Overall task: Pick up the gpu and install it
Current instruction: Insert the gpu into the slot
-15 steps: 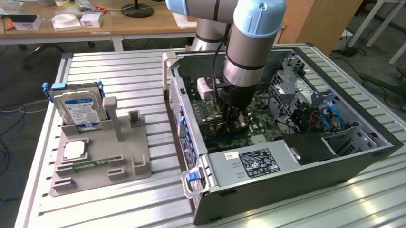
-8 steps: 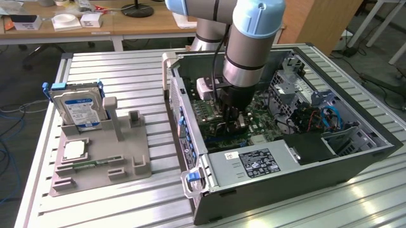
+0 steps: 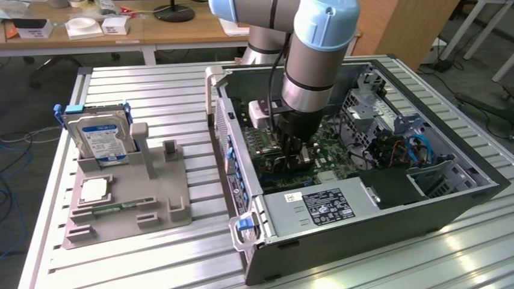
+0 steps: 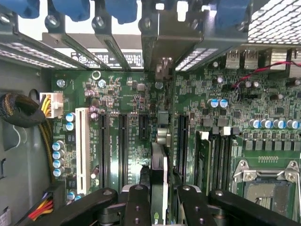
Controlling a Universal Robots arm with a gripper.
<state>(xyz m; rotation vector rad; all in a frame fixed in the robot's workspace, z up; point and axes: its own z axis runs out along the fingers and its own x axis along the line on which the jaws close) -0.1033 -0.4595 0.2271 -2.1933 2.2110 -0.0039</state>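
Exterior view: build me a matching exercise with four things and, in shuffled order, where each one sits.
Things:
1. hard drive
2. graphics card
3. power supply
4. processor chip

Places:
A. edge-on between the jaws, over the motherboard slots
B. upright in the grey holder outside the computer case
C. flat on the grey holder's base
D. inside the case, at its near corner

Pairs: 1-B, 2-A, 3-D, 4-C

A silver hard drive with blue-white label (image 3: 96, 139) stands in a grey plastic holder (image 3: 161, 205), well apart from the jaws; a green motherboard (image 4: 127, 89) lies beneath them.
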